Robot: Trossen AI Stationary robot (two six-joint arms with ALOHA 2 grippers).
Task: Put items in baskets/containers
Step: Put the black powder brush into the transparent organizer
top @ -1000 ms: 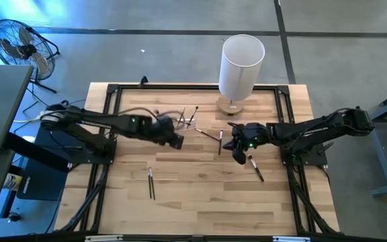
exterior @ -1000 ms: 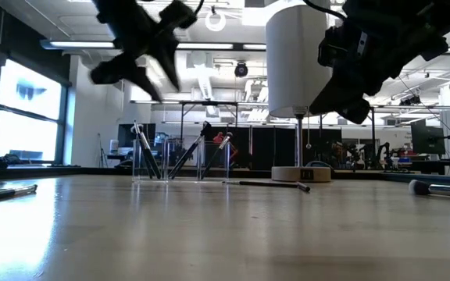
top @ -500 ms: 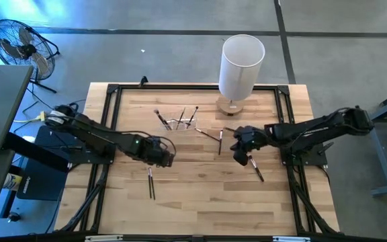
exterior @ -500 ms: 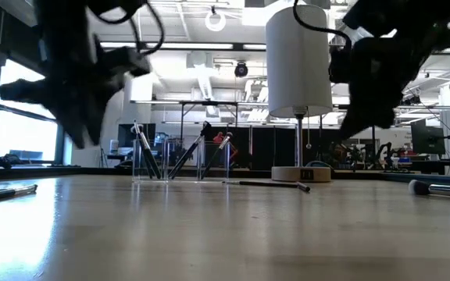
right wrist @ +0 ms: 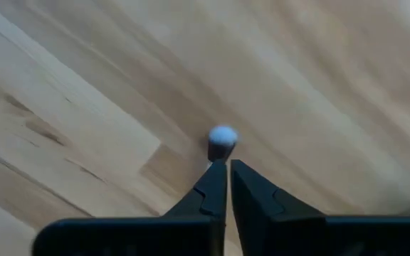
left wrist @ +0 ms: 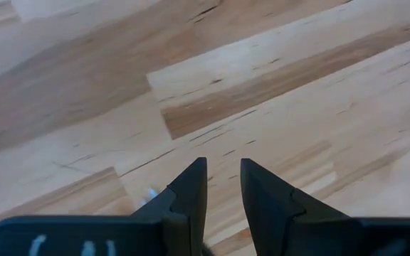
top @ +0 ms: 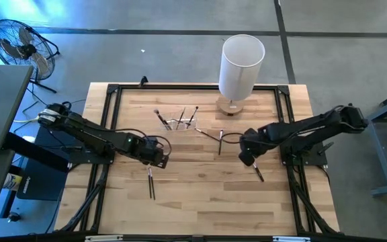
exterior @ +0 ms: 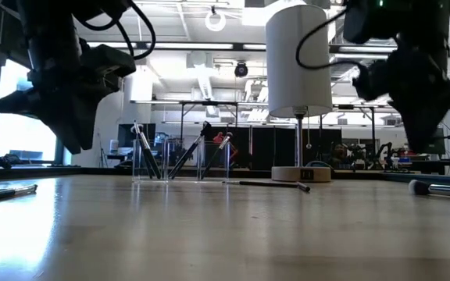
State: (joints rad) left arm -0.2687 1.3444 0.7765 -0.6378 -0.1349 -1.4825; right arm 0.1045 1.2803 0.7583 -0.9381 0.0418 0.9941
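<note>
A small clear holder (top: 180, 122) stands at the far middle of the table with several dark brushes leaning in it; it also shows in the low view (exterior: 180, 161). Two brushes (top: 151, 181) lie near my left gripper (top: 160, 157), which hangs just above the wood, slightly open and empty (left wrist: 223, 171). One brush (top: 256, 171) lies under my right gripper (top: 247, 154), which is shut (right wrist: 228, 168) and hovers above its pale head (right wrist: 223, 136). Two more brushes (top: 216, 137) lie loose near the centre.
A tall white cylinder (top: 241, 64) on a round wooden base stands at the far edge, right of the holder. A black frame (top: 106, 107) runs around the tabletop. Bare wood lies across the near half of the table.
My left gripper has gone from beside the clear holder toward the table's near left and down, ending over the wood by the two lying brushes. My right gripper has gone a little toward the table's right and near edge, ending over the lying brush.
</note>
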